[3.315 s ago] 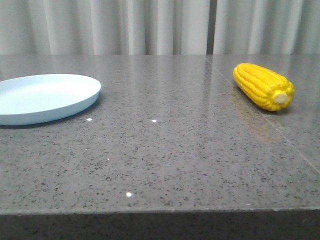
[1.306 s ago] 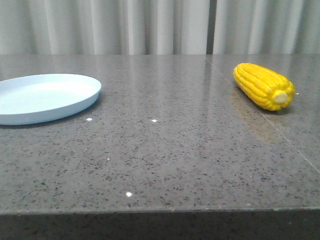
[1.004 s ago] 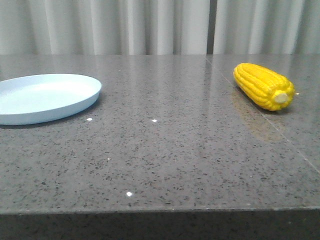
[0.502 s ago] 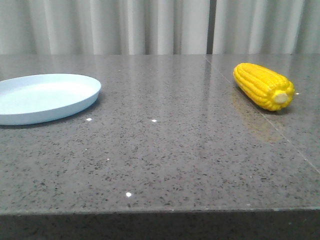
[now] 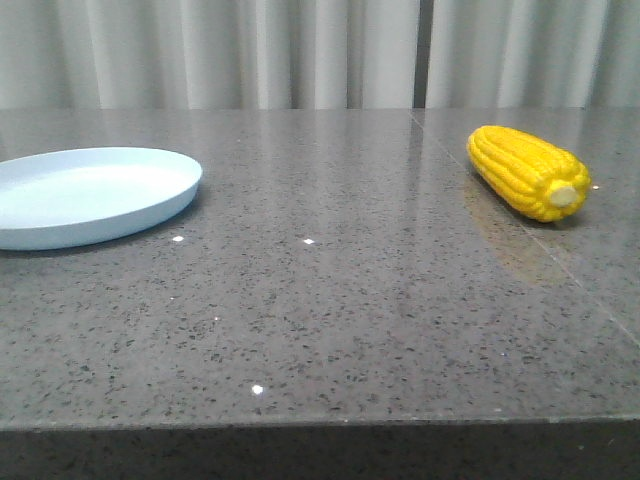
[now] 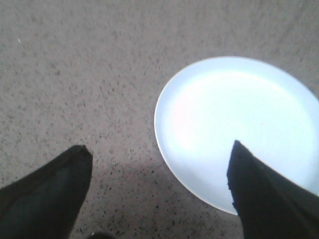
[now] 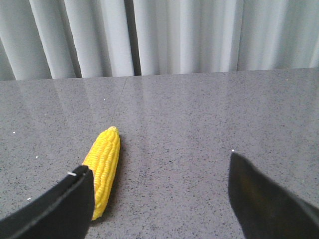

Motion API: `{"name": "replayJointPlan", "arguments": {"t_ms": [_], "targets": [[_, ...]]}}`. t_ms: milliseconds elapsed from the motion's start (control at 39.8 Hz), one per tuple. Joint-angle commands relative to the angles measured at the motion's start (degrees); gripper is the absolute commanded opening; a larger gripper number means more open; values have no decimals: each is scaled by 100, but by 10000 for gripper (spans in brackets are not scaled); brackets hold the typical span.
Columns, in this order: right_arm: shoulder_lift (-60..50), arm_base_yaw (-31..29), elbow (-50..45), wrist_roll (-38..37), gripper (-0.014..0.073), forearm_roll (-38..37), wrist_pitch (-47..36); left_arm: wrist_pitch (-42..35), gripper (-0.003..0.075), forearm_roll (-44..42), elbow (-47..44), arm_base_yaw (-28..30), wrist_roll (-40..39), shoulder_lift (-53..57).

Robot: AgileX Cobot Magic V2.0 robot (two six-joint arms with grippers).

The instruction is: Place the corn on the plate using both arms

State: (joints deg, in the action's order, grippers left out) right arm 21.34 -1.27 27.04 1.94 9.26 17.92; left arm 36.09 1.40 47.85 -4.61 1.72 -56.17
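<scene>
The yellow corn (image 5: 527, 171) lies on the grey stone table at the right, its pale stub end toward the front. The pale-blue plate (image 5: 90, 193) sits at the left and holds nothing. Neither arm shows in the front view. In the left wrist view my left gripper (image 6: 158, 159) is open and empty above the table, with the plate (image 6: 239, 124) partly under one finger. In the right wrist view my right gripper (image 7: 158, 172) is open and empty, and the corn (image 7: 103, 167) lies on the table beside one finger, partly hidden by it.
The speckled grey table (image 5: 330, 300) has a thin seam (image 5: 520, 225) running under the corn. Its front edge (image 5: 320, 425) is close to the camera. Pale curtains (image 5: 300, 50) hang behind the table.
</scene>
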Motion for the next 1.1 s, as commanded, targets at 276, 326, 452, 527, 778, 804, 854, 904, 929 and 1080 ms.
{"name": "replayJointPlan", "arguments": {"t_ms": [276, 326, 452, 527, 778, 804, 854, 904, 929, 1080], "targets": [[85, -41, 205, 53, 580, 11, -484, 1257, 459, 155, 1720, -45, -10, -2200], [85, -41, 205, 53, 580, 11, -484, 1265, 458, 173, 1748, -45, -10, -2401], [85, -41, 205, 53, 580, 11, -484, 1282, 458, 179, 1781, -45, -10, -2763], [85, -41, 205, 53, 580, 11, -484, 1282, 457, 179, 1781, -45, -10, -2910], [85, -41, 205, 53, 580, 11, -484, 1310, 309, 238, 1781, -54, -10, -3104], [85, -41, 205, 53, 580, 11, -484, 1310, 277, 238, 1781, -54, -10, -3104], [85, -41, 205, 53, 580, 11, -484, 1310, 221, 238, 1791, -54, -10, -3104], [85, -41, 205, 53, 580, 11, -484, 1310, 149, 238, 1791, -54, -10, -3104], [85, -41, 205, 53, 580, 11, -484, 1299, 105, 238, 1791, -54, -10, -3104], [85, -41, 205, 53, 580, 11, -484, 1288, -20, 291, 1806, -54, -10, -3104]]}}
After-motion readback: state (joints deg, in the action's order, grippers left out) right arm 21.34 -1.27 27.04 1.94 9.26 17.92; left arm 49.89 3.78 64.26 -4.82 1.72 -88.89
